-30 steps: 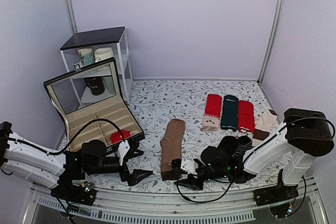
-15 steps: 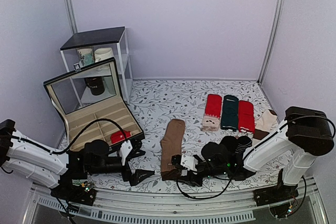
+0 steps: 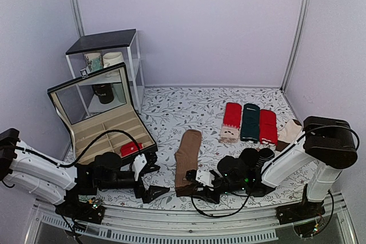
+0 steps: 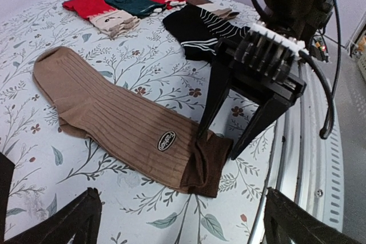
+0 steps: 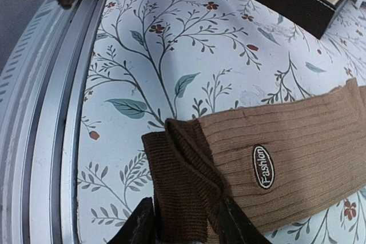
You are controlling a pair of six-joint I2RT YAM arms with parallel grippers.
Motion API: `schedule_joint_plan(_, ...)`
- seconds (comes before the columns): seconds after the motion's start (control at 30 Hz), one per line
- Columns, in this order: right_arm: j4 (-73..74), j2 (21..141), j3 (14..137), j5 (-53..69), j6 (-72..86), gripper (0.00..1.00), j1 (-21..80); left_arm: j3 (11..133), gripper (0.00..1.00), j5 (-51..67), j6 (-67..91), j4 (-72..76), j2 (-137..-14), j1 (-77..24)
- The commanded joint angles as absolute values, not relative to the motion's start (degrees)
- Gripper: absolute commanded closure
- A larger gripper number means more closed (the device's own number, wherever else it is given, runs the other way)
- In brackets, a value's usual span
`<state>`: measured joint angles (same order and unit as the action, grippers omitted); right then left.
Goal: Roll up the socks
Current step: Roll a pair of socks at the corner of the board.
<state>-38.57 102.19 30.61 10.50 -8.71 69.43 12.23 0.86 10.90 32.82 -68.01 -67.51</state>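
Observation:
The brown socks (image 3: 187, 155) lie as a flat strip on the flowered cloth, dark cuff toward the near edge. In the left wrist view the socks (image 4: 114, 112) carry an oval label. My right gripper (image 3: 197, 184) sits low at that cuff. Its two fingers are either side of the bunched, folded cuff (image 5: 183, 181), and the right gripper (image 5: 189, 230) is still closing on it. From the left wrist the right gripper (image 4: 220, 141) straddles the cuff. My left gripper (image 3: 155, 179) stands wide open to the left of the cuff, a short way off, and holds nothing (image 4: 182, 198).
An open compartment box (image 3: 108, 132) with a small red roll (image 3: 131, 148) stands at left, a small shelf (image 3: 108, 55) behind it. Red and green flat socks (image 3: 250, 121) lie at back right, black striped socks (image 4: 200, 30) beside the right arm. A metal rail (image 3: 189, 221) runs along the near edge.
The right gripper's fingers have narrowed onto the brown cuff after a slight widening, and the arm has edged left. The left gripper has crept slightly right and stays open.

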Motion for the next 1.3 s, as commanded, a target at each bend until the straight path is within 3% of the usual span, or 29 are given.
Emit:
schedule_joint_plan(0.0,-36.22,104.16,29.43,8.86,-5.76,0.68,70.7,13.33,0.01,1.4,10.18,34.32,-67.59,-68.37)
schedule_joint_plan(0.17,-33.12,103.65,29.19,6.92,-2.72,0.89,71.11,12.6,0.0,2.72,9.9,36.33,-67.41,-68.43)
schedule_joint_plan(0.3,-29.85,102.74,30.05,8.59,0.73,1.0,71.1,12.1,0.01,4.47,7.79,38.54,-68.48,-68.5)
schedule_joint_plan(0.8,-18.66,98.43,33.32,18.86,14.23,1.0,68.6,11.84,0.06,1.99,2.1,50.16,-80.09,-73.14)
schedule_joint_plan(1.0,-16.15,99.66,35.4,19.01,14.94,1.0,68.0,15.59,0.22,0.98,-1.81,53.19,-91.03,-76.54)
schedule_joint_plan(1.27,-15.46,100.18,36.4,20.04,14.83,1.0,67.84,17.23,0.26,-3.48,-2.97,56.39,-96.98,-78.13)
